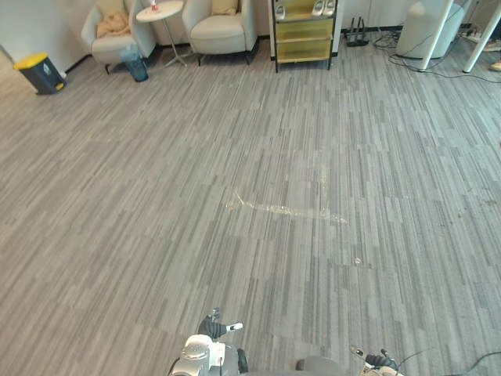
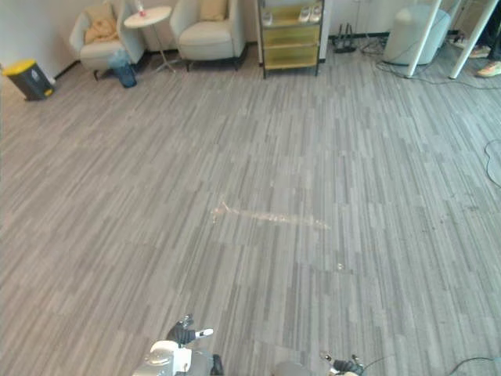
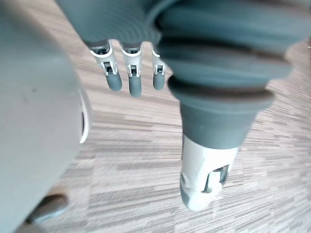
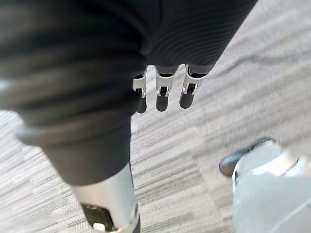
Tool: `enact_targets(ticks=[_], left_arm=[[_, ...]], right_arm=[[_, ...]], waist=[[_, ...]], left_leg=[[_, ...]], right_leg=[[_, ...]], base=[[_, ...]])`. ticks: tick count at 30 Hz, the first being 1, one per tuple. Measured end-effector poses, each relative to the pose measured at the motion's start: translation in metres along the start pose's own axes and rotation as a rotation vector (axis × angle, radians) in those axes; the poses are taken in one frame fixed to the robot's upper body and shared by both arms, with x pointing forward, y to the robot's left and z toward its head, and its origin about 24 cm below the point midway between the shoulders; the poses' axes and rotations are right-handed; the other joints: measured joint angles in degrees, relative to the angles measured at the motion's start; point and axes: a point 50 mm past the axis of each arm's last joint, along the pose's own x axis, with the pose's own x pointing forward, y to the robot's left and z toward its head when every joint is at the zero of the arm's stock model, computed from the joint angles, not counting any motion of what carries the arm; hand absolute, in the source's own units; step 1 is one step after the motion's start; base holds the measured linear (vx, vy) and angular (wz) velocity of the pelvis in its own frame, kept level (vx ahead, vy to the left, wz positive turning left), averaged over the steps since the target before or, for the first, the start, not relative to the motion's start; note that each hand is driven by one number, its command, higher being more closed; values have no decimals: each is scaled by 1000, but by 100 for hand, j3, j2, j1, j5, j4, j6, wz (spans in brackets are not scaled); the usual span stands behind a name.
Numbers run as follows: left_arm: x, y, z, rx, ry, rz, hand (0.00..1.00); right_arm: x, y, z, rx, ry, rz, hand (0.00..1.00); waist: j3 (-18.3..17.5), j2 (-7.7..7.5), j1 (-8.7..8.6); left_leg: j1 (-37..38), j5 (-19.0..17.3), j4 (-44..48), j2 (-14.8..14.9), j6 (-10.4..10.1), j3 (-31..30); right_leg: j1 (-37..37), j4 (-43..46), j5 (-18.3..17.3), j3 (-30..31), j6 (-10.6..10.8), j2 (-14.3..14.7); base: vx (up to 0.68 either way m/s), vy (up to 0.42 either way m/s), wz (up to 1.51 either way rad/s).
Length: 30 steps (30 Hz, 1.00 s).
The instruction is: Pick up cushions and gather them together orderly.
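Carpet (image 1: 250,196) stretched away to a tan cushion (image 1: 114,23) on one armchair (image 1: 108,48) and a second cushion (image 1: 225,6) on another armchair (image 1: 221,34), probably set there as back padding. In the left wrist view, the left hand (image 3: 131,80) hung with fingers straight, empty. In the right wrist view, the right hand (image 4: 163,97) hung loose and empty, with nothing within reach.

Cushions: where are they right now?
Far top left in the eye views, across the carpet: one tan cushion on the left armchair, a second cushion on the right armchair, with the round side table between the chairs.
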Motion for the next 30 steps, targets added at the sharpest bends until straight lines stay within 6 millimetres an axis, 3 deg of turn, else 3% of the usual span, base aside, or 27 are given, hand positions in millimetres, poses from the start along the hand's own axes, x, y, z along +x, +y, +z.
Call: enact_targets(ticks=[1, 2, 3, 5, 6, 7, 8, 10, 11, 12, 13, 15, 17, 18, 19, 20, 22, 23, 24, 25, 26, 27, 29, 30], left_arm=[[0, -2, 1, 2, -5, -8, 0], [0, -2, 3, 5, -18, -7, 0], [0, 1, 0, 17, -8, -2, 0], [0, 1, 0, 29, -8, -10, 0], [0, 1, -1, 28, -4, -14, 0], [0, 3, -1, 32, -3, -19, 0], [0, 7, -4, 38, 12, -13, 0], [-1, 11, -10, 61, 42, -9, 0], [-3, 12, -14, 80, 57, -13, 0], [-3, 14, -17, 95, 66, -11, 0], [-4, 17, -17, 98, 70, -6, 0], [-2, 18, -13, 102, 61, -2, 0], [-1, 16, -11, 101, 53, -9, 0], [-2, 18, -14, 103, 60, -4, 0], [-3, 11, -18, 89, 75, -18, 0], [-3, 7, -19, 85, 77, -27, 0], [-1, 0, -12, 85, 63, -43, 0], [0, -1, -9, 85, 54, -45, 0], [2, -2, -5, 85, 43, -45, 0], [3, -1, -2, 63, 35, -37, 0], [3, 0, -1, 36, 32, -25, 0], [2, 0, -2, 17, 35, -18, 0], [1, -2, -5, 10, 38, -23, 0], [1, -3, -4, 16, 29, -26, 0]], right_arm=[[0, -1, -1, -2, 3, -4, 0], [0, -2, 0, -8, -1, -4, 0], [-1, 3, -2, -8, 7, 7, 0], [-2, 1, -9, -5, 25, 8, 0], [-3, -2, -14, -8, 40, -1, 0], [-4, -3, -17, -18, 49, -1, 0], [-4, 1, -19, -20, 51, 7, 0], [-5, 6, -21, -34, 56, 25, 0], [-5, 6, -19, -40, 49, 29, 0], [-4, 6, -15, -51, 31, 33, 0], [-4, 9, -12, -66, 16, 45, 0], [-3, 13, -5, -74, 0, 56, 0], [-2, 14, -2, -97, -9, 63, 0], [-3, 14, -6, -106, -1, 68, 0], [-4, 6, -15, -110, 26, 49, 0], [-3, 4, -12, -111, 20, 43, 0], [-1, 6, -2, -106, -8, 46, 0], [-1, 6, -2, -105, -9, 47, 0], [-1, 6, -2, -105, -10, 47, 0], [-1, 6, -3, -100, -4, 46, 0], [-2, 5, -5, -101, 1, 44, 0], [-2, 5, -7, -102, 6, 43, 0], [-2, 2, -8, -77, 12, 32, 0], [-2, 0, -6, -58, 7, 23, 0]], waist=[[-25, 84, 37], [-40, 73, 97], [-154, 1, 87], [-174, -125, 34], [-185, -146, 31], [-172, -181, 35], [-158, -192, 21], [-132, -193, 22], [-122, -129, 31], [-136, -102, 10], [-156, -74, -4], [-137, -69, -42], [-32, -12, -111], [-47, -125, -157], [20, -84, -249], [-11, 21, -239], [-7, 36, -240], [-11, 36, -244], [-9, 37, -259], [6, 44, -256], [39, 7, -272], [68, -6, -252], [120, -6, -235], [120, -1, -221]], left_leg=[[-102, 571, -624, -42, -133, -197], [-121, 1007, -585, -72, -39, -220], [-117, 748, -469, -246, 375, -165], [-128, 474, -149, -447, 770, -108], [0, 232, -11, -526, 842, -89], [224, 69, -36, -600, 875, -85], [477, -65, -75, -637, 893, -125], [1223, -118, -425, -676, 897, -164], [1668, -117, -702, -650, 896, -162], [2034, -117, -947, -610, 896, -141], [2261, -117, -1070, -571, 896, -127], [2402, -117, -1089, -421, 896, -122], [2577, -125, -1097, -236, 882, -215], [2686, -166, -1107, -260, 765, -317], [2965, -350, -1126, -169, 447, -591], [2968, -351, -1105, -46, 426, -619], [2909, -14, -803, 63, 4, -789], [2834, 18, -589, 95, -42, -801], [2659, 45, -90, 154, -88, -824], [2299, 202, 875, 274, -266, -828], [1870, 630, 1835, 412, -279, -807], [1541, 628, 2678, 572, -185, -706], [1143, -59, 3128, 647, 105, -358], [999, -265, 2817, 581, 159, -172]], right_leg=[[152, -245, -13, 72, 25, 35], [282, -418, -56, 220, 98, 18], [375, -487, -69, 294, 174, -131], [302, -117, -49, 564, 286, -300], [142, 600, -56, 743, 766, -311], [-177, 1617, 23, 891, 1598, -276], [-513, 2614, 169, 963, 1855, -183], [-967, 3848, 104, 597, 1712, -208], [-1107, 3949, -4, 266, 1407, -249], [-1304, 3829, -127, -70, 1044, -285], [-1526, 3539, -238, -345, 815, -286], [-2121, 2562, -185, -649, 553, -128], [-2451, 1241, 517, -649, 464, 164], [-2421, 199, 1345, -484, 483, 207], [-2304, -51, 2392, -432, 259, 306], [-2307, 33, 2329, -475, 203, 382], [-2379, 538, 1771, -525, 21, 468], [-2362, 631, 1660, -561, -4, 465], [-2292, 720, 1500, -605, -41, 459], [-2105, 732, 1308, -671, -85, 458], [-1873, 682, 1158, -692, -107, 467], [-1604, 619, 1008, -718, -122, 467], [-1030, 436, 818, -753, -168, 421], [-831, 301, 764, -749, -161, 377]], base=[[484, 212, -50], [527, 228, -46], [682, 236, -30], [620, 170, 7], [620, 167, 14], [701, 156, 15], [537, 95, 4], [496, 28, -12], [478, -3, -26], [446, -38, -23], [339, -63, -11], [442, -162, 3], [463, -250, 26], [567, -353, 47], [495, -297, 32], [450, -276, 15], [446, -316, 2], [343, -285, 18], [246, -202, 27], [295, -250, 34], [280, -224, 31], [218, -171, 21], [243, -139, 8], [312, -116, 2]])
